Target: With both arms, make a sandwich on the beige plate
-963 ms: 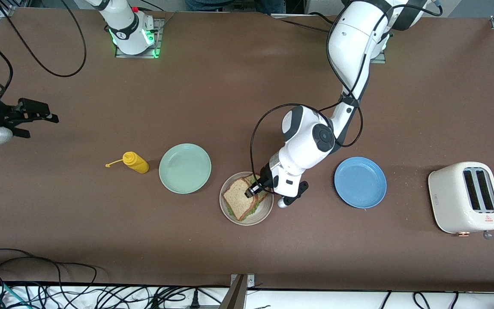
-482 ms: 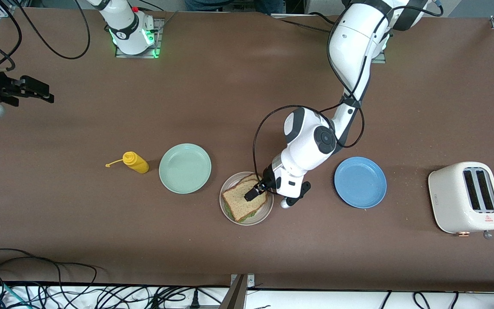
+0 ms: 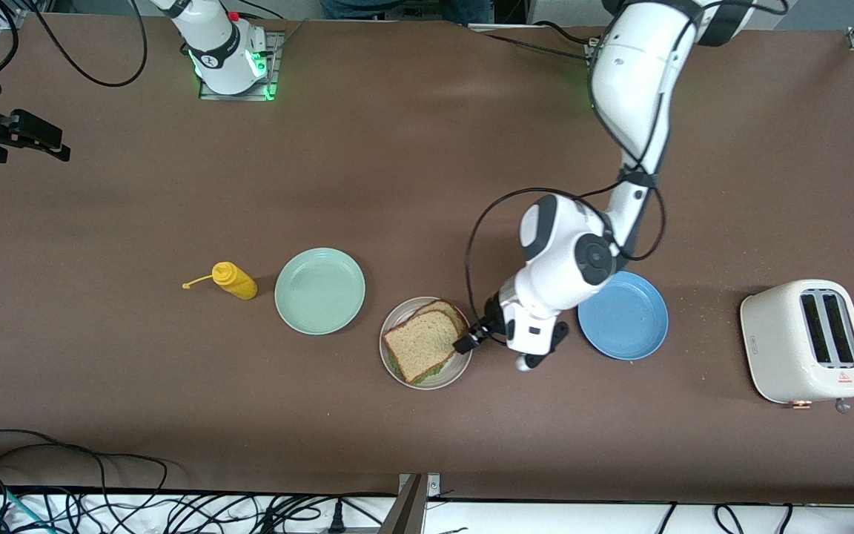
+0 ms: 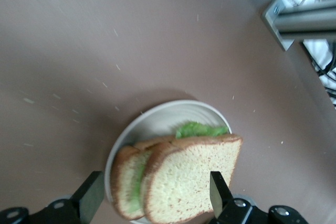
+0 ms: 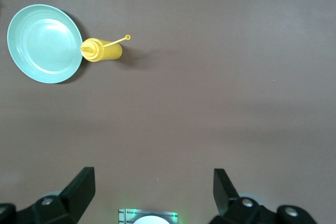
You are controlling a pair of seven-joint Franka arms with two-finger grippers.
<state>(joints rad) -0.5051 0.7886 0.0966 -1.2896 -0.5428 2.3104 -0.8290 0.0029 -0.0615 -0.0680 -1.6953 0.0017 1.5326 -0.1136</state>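
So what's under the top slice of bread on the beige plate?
Under the top slice, green lettuce pokes out, with a second slice below, offset, on the beige plate. Anything else between the slices is covered.

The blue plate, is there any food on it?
No, the blue plate is bare; the sandwich lies on the beige plate beside it.

We see our right gripper (image 5: 152, 192) spread wide above bare brown table (image 5: 220, 103), with a yellow squeeze bottle (image 5: 102, 50) lying well ahead of its fingers, a little apart from a mint green plate (image 5: 44, 43).
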